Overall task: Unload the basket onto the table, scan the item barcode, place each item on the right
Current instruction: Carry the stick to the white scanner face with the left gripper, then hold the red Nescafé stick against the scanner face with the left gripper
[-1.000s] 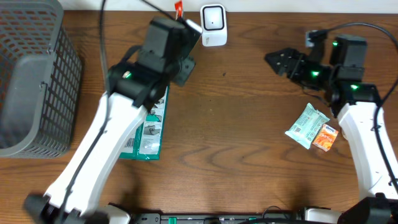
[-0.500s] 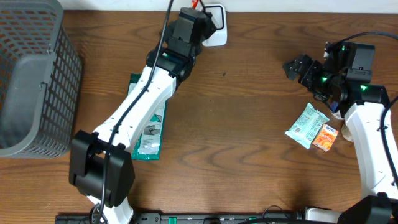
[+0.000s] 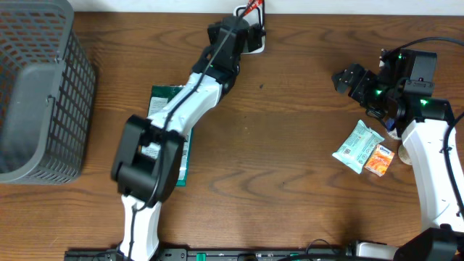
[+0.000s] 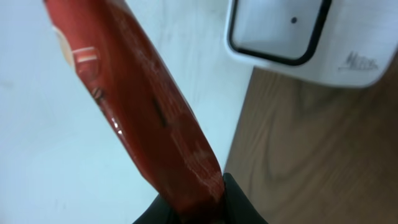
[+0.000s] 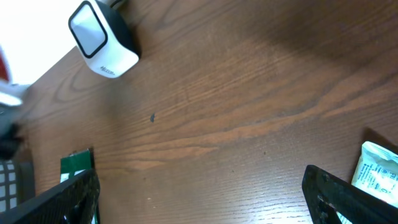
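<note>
While my left claw [image 4: 194, 210] is clamped on the red packet [image 4: 138, 109], held at the 12 o'clock edge of the worktop [image 3: 290, 152] just beside the white scanner [image 4: 292, 34], I read the right claw [image 3: 350, 77] as spread wide and empty near 2 o'clock.

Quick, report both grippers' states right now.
Left gripper: shut on red packet.
Right gripper: open, holding nothing.

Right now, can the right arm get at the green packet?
Probably yes: the right tool is open, and the green packet lies uncovered on the table near it, with only the orange packet against one edge.
</note>
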Motion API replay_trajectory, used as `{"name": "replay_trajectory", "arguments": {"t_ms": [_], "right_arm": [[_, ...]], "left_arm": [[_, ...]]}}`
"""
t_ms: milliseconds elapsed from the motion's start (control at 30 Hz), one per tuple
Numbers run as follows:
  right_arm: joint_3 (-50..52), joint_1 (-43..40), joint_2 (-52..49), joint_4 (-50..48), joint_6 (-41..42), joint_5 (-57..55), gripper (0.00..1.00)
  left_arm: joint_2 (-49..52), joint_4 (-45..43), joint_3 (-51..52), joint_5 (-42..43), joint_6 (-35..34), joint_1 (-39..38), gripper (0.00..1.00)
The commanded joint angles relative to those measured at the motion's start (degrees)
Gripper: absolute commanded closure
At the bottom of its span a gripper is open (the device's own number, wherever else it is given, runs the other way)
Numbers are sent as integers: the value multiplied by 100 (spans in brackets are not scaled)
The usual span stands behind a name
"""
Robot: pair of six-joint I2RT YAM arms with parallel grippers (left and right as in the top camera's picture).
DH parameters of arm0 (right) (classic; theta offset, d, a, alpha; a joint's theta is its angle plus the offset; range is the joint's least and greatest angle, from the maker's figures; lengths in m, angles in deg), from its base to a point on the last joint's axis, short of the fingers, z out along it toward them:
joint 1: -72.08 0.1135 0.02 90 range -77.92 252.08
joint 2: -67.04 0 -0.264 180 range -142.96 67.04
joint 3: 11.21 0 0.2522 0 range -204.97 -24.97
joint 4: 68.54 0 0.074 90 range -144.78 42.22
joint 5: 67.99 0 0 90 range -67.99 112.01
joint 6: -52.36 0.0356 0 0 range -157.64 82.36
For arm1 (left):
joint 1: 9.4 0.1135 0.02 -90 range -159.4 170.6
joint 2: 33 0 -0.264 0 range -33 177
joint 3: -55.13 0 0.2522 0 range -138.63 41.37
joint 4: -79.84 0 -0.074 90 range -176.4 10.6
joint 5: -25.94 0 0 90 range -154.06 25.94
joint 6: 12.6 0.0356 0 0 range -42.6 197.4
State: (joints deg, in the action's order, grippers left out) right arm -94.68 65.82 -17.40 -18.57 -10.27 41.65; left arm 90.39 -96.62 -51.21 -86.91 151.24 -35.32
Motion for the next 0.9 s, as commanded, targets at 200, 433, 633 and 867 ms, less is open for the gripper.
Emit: {"name": "replay_trajectory", "arguments": {"t_ms": [200, 433, 633, 867], "right_arm": [[-83, -39, 94, 4, -87, -33, 1], [-83, -39, 94, 4, -87, -33, 1], [-83, -39, 94, 4, -87, -33, 1], [-83, -39, 94, 4, -87, -31, 1]], "left_arm": [[1008, -1093, -57, -50, 1410, 267, 93], [1423, -1425, -57, 116, 1445, 503, 93], [1423, -1753, -57, 313, 1469, 511, 93], [1423, -1928, -57, 529, 1611, 511, 93]]}}
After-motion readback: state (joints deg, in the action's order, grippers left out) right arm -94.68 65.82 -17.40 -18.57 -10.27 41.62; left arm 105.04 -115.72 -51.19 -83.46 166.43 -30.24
